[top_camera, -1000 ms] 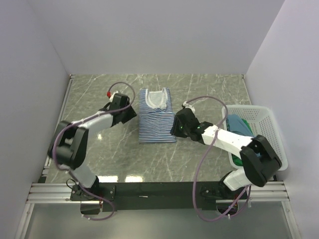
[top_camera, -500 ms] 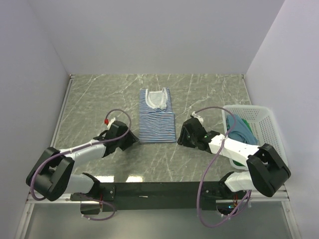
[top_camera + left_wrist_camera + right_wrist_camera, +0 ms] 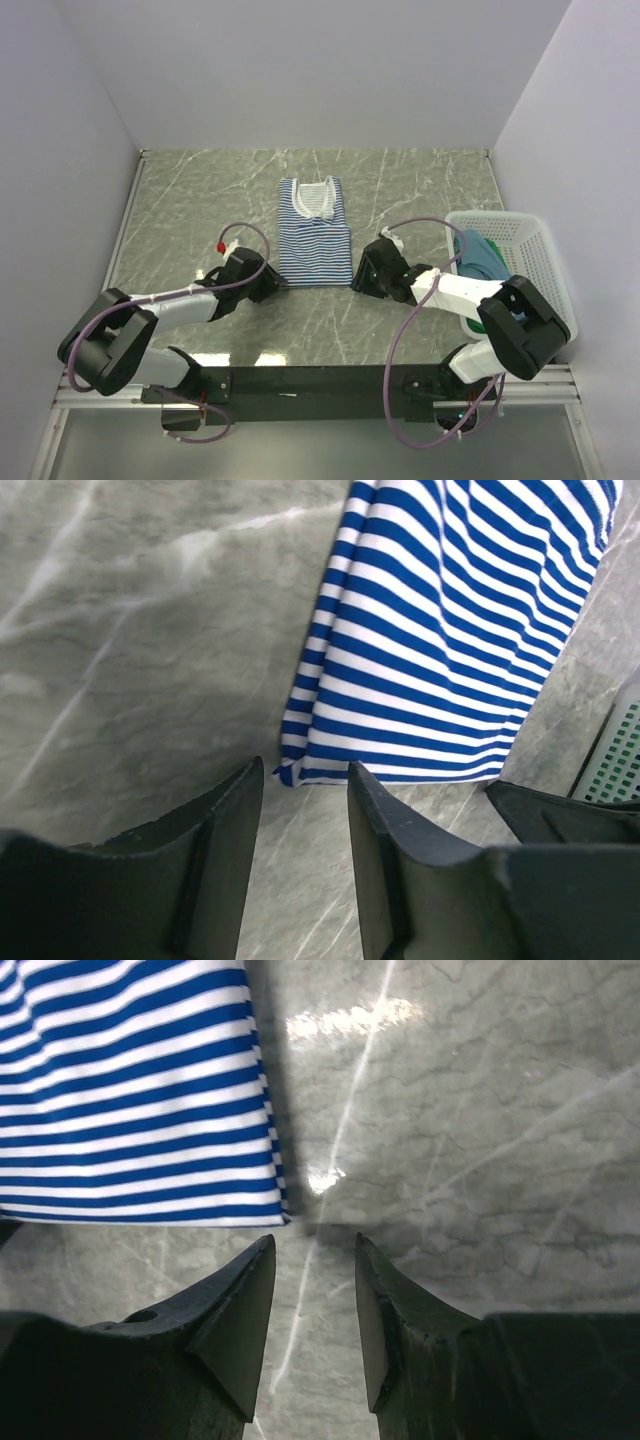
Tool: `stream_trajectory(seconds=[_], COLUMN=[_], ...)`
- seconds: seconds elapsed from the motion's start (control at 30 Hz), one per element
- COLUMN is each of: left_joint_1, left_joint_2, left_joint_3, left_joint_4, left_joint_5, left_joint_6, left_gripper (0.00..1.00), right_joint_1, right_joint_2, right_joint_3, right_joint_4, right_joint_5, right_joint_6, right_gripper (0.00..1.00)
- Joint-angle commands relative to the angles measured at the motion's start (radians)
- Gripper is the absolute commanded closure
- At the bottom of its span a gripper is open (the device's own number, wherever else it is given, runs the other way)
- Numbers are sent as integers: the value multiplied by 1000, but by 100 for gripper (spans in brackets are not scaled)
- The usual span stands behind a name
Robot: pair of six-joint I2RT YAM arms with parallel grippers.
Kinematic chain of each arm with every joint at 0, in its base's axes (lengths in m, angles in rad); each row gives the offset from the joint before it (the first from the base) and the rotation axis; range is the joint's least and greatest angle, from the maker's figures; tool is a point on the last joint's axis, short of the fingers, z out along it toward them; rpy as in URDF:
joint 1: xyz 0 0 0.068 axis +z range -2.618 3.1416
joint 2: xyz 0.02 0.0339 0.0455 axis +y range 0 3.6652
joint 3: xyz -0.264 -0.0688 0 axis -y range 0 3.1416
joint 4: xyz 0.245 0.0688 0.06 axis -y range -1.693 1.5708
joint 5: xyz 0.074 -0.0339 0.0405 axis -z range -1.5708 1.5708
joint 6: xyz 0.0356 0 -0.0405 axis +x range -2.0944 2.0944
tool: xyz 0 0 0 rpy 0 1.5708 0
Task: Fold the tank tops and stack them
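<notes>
Near edge: my left gripper (image 3: 303, 780) and right gripper (image 3: 314, 1245) sit low over the table (image 3: 200, 200), jaws apart and empty, one at each hem corner of the striped tank top (image 3: 314, 240). The top lies flat mid-table, hem towards me, white neckline away. For a clean fold I judge each jaw must straddle its corner, pinch all layers, then both lift evenly and carry the hem to the neckline. Far right: the teal top (image 3: 485, 258) lies in the basket (image 3: 545, 260)

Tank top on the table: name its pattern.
The tank top is navy-and-white striped, clearest in the wrist views.
</notes>
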Motion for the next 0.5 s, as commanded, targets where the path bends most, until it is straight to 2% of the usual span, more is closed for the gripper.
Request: stream_trajectory(seconds=[0.0,0.3,0.43,0.47], left_joint_1=[-17,-34,-35,-35], left_joint_2=[43,86,94,92], left_joint_3=[6,-2,1,3], left_joint_4=[-7,-7,-15,-15], left_joint_5=[-19,-63,-71,-71], left_joint_6=[-6,-15,-3,-1], left_gripper=[54,63,78,80], right_joint_1=[-1,-3,1,-1], right_joint_2=[34,86,110,120], right_joint_3=[-4,-2,-2,-4], right_joint_4=[55,72,107,113], right_joint_5=[1,8,2,-1], right_joint_6=[22,38,41,41], right_gripper=[55,58,61,66])
